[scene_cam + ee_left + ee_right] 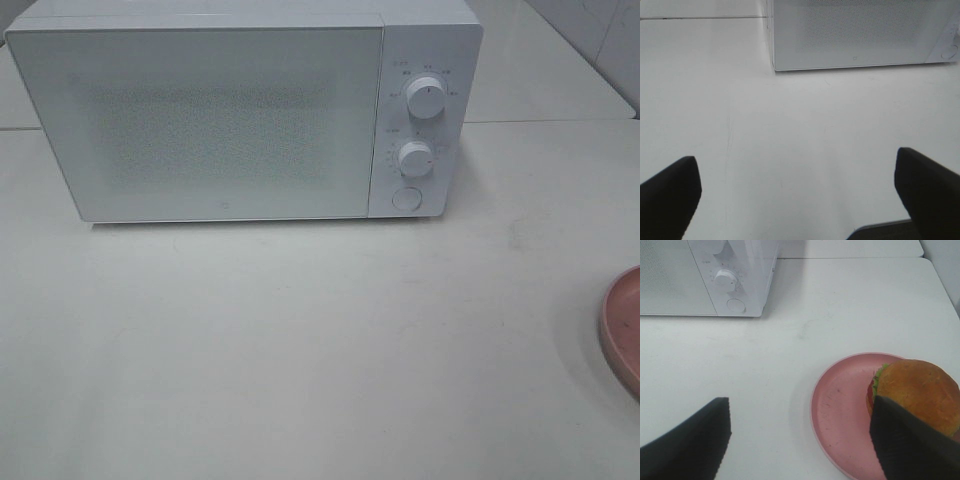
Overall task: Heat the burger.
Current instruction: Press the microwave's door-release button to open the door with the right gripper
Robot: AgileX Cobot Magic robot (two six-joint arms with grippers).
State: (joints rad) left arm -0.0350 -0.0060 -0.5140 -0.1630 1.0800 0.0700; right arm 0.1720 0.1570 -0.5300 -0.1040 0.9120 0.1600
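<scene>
Readable text: none.
Microwave control panel [452,190]: tiny grey marks ring the upper knob [427,97] and lower knob [414,158], too small and blurred to read.

1. A pale, off-white worktop [300,340] fills nearly the whole scene; its surface is smooth and matte.
2. A thin, dark seam [550,121] runs straight across the worktop toward the back, and the left wrist view shows it as a fine line too.
3. Faint scratches [729,135] and a few small grey marks [515,235] show on the surface.
4. Beyond the worktop's far right edge stands a wall [600,30] of light grey tiles with visible joints.
5. The light is soft and even, with only pale, blurred shadows.
</scene>
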